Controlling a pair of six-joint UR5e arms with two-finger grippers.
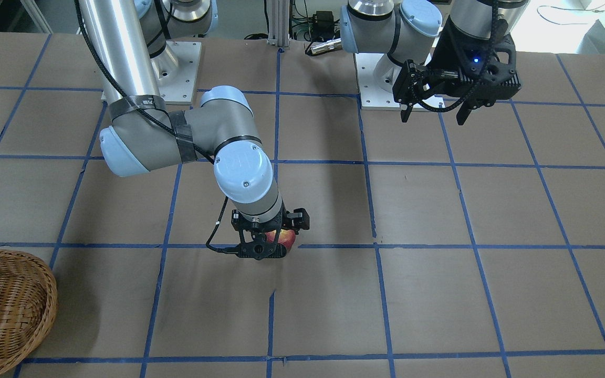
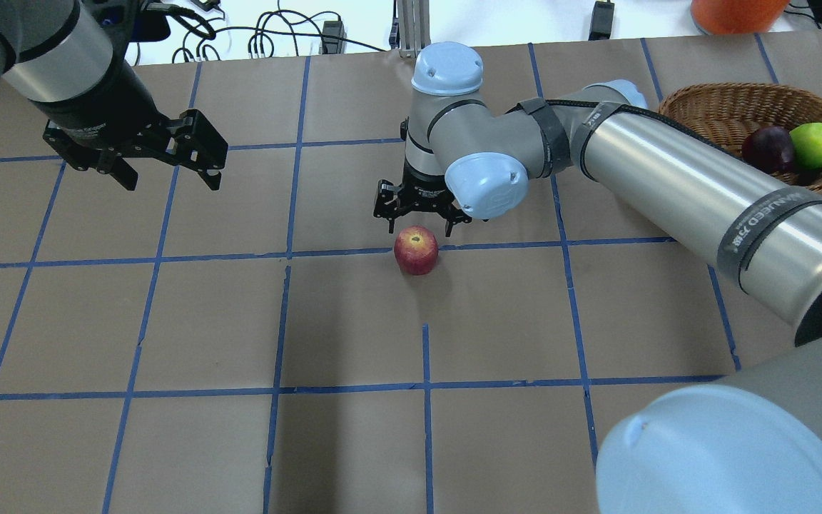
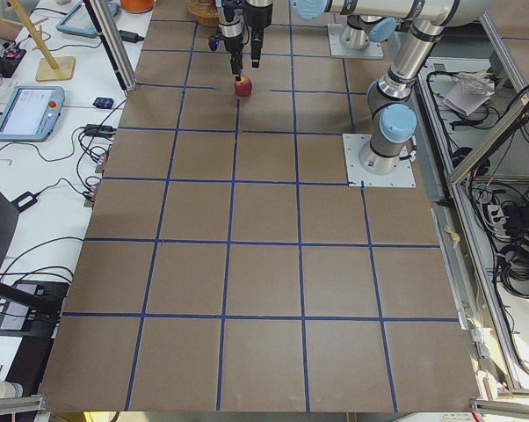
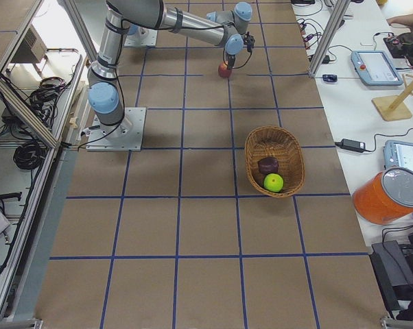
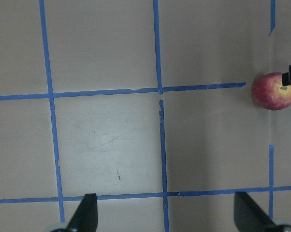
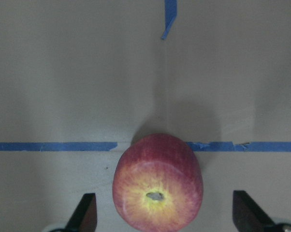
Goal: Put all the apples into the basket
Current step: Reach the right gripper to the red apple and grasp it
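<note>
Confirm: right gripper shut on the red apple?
No, the right gripper is open, its fingers well clear of the red apple on the table.

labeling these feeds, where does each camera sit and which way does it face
front-facing: across table, facing robot; both arms, red apple.
overhead: behind shoulders, looking down; both arms, basket.
exterior left: left table end; left arm near.
exterior right: right end; right arm near.
left wrist: left gripper, looking down at table.
right wrist: right gripper over red apple.
both wrists share that apple.
</note>
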